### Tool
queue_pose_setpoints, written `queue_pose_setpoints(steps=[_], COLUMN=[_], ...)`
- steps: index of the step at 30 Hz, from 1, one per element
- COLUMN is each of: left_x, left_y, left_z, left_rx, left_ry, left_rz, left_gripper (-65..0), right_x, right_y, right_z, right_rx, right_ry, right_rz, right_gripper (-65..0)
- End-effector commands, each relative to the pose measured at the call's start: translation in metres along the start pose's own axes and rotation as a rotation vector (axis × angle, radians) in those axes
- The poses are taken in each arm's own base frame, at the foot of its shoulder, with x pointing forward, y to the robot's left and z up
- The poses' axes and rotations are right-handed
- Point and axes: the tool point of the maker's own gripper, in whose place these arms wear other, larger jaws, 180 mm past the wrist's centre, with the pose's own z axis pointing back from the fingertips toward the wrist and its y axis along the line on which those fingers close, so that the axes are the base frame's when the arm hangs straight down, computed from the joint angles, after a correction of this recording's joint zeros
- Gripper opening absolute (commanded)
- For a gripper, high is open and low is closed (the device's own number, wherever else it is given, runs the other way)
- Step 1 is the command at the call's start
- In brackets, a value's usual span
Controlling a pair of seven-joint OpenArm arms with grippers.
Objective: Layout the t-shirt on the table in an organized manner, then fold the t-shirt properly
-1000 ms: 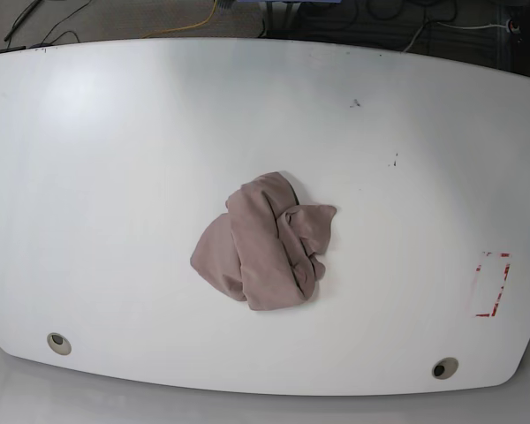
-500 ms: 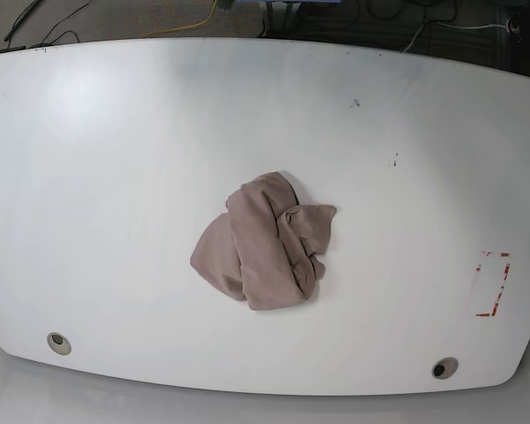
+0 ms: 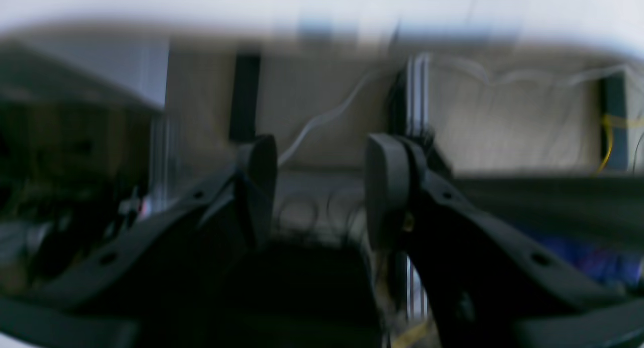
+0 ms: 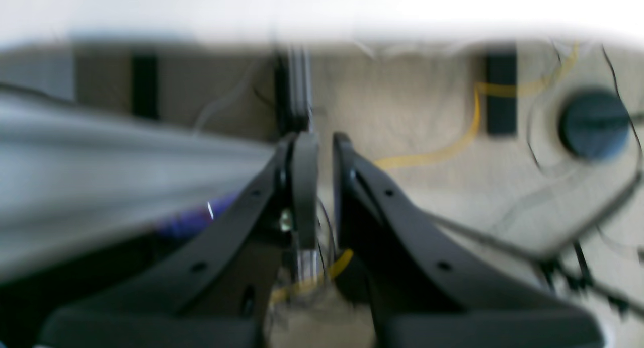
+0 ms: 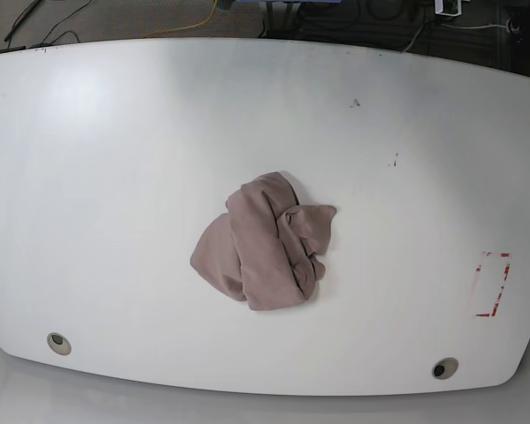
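Observation:
The mauve-brown t-shirt (image 5: 263,243) lies crumpled in a heap near the middle of the white table (image 5: 115,177) in the base view. Only a small white part of my left arm shows in that view, at the top edge right of centre. In the blurred left wrist view, my left gripper (image 3: 321,169) stands open, a wide gap between its dark fingers and nothing in it. My right gripper (image 4: 324,159) in the right wrist view has its fingers nearly together, shut and empty. Both wrist cameras look out under the table's edge at floor and cables; the t-shirt is not in either.
A red tape rectangle (image 5: 492,283) marks the table's right side. Two round grommet holes (image 5: 59,343) (image 5: 443,368) sit near the front edge. Small dark specks (image 5: 394,161) dot the far right. Cables lie on the floor beyond the far edge.

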Motion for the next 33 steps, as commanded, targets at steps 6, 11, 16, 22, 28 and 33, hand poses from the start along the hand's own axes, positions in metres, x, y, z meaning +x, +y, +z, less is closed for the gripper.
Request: queue_pose_setpoints(steps=[6,11,16,22,28,33], left_x=[0.038,0.066,0.087,0.118,0.138,0.157], left_y=[0.018,0.028,0.04,0.043,0.045,0.044], left_z=[-0.017,-0.033,-0.043,-0.057,-0.065,-0.071], left_rx=[0.025,0.051,0.068,0.073,0.081,0.083], left_ry=[-0.121,-0.201,-0.255,-0.339,-0.393,-0.445], left_rz=[-0.036,-0.047,-0.075,-0.086,-0.082,-0.078], left_gripper=[-38.3,-38.3,-38.3,-38.3,-38.3,-38.3], right_x=[0.035,0.051,0.069,0.089,0.111,0.132], right_y=[-0.001,-0.001,-0.001,-0.008,-0.01,-0.01], right_z=[-0.012,-0.022,-0.032,-0.042,-0.052,-0.059], right_rx=[0.001,0.004,0.005,0.007,0.016,0.024], right_ry=[-0.11,-0.159,-0.213,-0.27,-0.323,-0.377], right_rz=[0.013,0.016,0.02,0.054,0.078,0.095], right_gripper=[-60.2,-60.1,-60.1,-60.1,-60.1,-60.0])
